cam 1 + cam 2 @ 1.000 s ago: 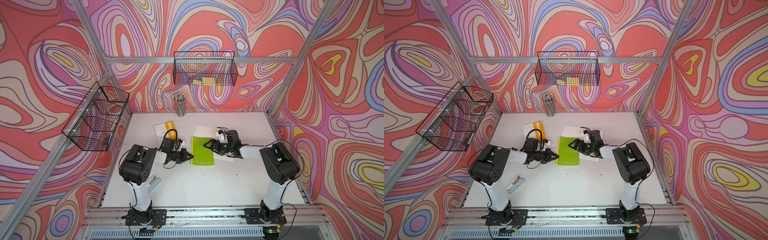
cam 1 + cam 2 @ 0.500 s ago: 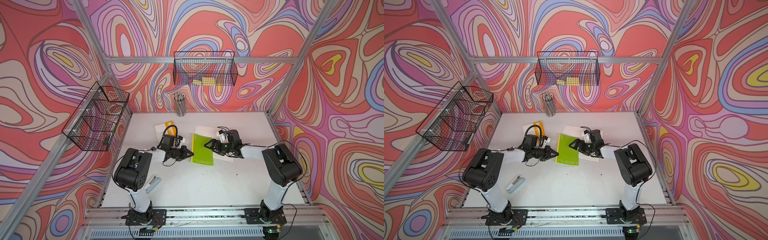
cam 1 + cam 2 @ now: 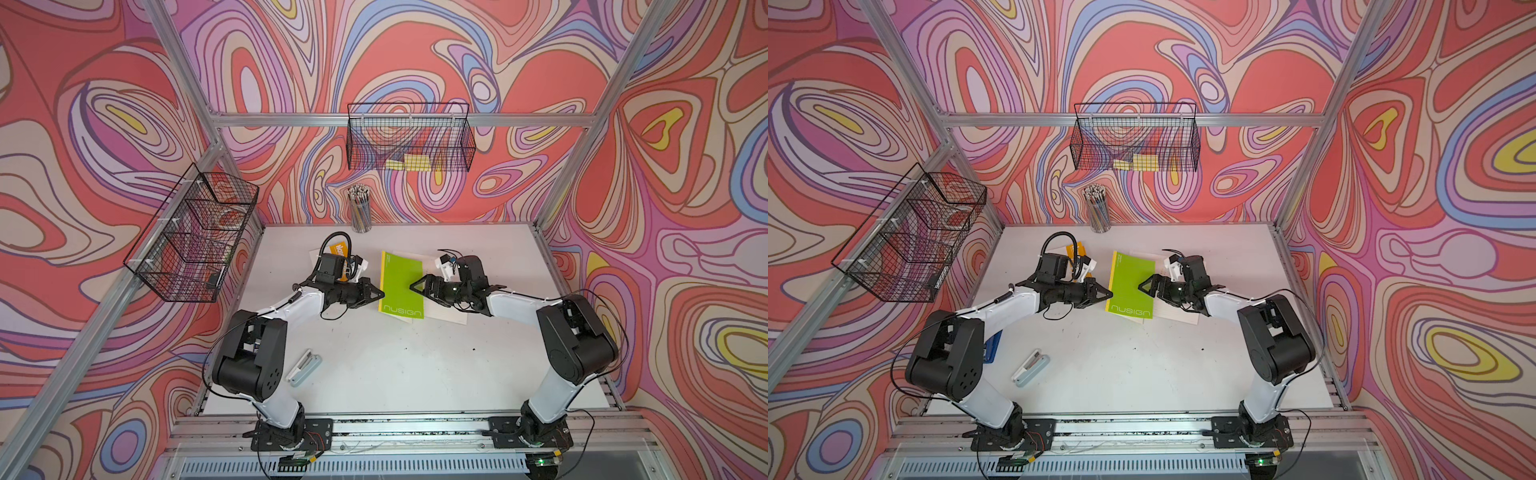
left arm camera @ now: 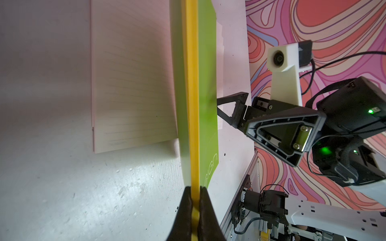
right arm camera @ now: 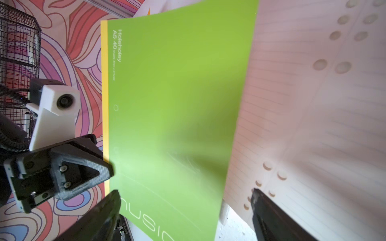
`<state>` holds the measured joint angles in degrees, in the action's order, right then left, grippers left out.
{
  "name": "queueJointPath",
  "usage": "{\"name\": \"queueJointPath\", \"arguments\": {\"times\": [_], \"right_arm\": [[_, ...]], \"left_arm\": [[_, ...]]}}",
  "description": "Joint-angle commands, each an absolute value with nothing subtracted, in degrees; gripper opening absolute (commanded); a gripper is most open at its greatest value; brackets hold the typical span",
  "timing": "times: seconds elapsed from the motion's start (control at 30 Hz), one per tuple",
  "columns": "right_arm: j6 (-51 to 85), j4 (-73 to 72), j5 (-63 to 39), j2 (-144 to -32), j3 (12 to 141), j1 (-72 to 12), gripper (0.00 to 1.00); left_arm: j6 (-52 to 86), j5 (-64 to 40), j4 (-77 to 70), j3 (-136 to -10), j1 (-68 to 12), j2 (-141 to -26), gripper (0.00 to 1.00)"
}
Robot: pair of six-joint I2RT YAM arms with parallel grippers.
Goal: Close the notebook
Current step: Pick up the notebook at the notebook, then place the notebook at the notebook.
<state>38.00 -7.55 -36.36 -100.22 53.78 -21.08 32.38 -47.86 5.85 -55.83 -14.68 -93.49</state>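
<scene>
left gripper (image 4: 195,193) pinching notebook (image 3: 399,270) cover's yellow edge, right gripper (image 3: 415,286) spread, tips at the green cover

L hand (image 4: 196,188) pinched tight, R hand (image 5: 185,191) spread wide, both low, facing inward.

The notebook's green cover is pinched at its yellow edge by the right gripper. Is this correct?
No. It is the left gripper that pinches the green cover at its yellow edge; the left wrist view shows this.
</scene>
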Motion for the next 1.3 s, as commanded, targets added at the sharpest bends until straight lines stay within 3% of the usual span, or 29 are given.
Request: {"name": "queueJointPath", "arguments": {"times": [0.0,0.37,0.83,1.27], "right_arm": [[36.51,-6.02,-35.52,-98.41,54.76,-20.85,0.98],[35.51,-4.92,-36.13,-97.47,54.93,-18.46,0.98],[35.81,-5.66,-36.3,-98.32,54.58,-18.26,0.98],[36.04,-6.59,-36.48,-99.14,54.11,-18.17,0.98]], "left_arm": [[29.11,-47.59,9.96,-59.41,-12.23,-90.91,0.0],[25.72,-46.41,16.55,-68.84,-3.67,-90.78,0.0],[27.06,-49.44,17.23,-71.45,8.16,-94.79,0.0],[27.22,-50.42,18.13,-74.92,10.1,-102.24,0.0]]}}
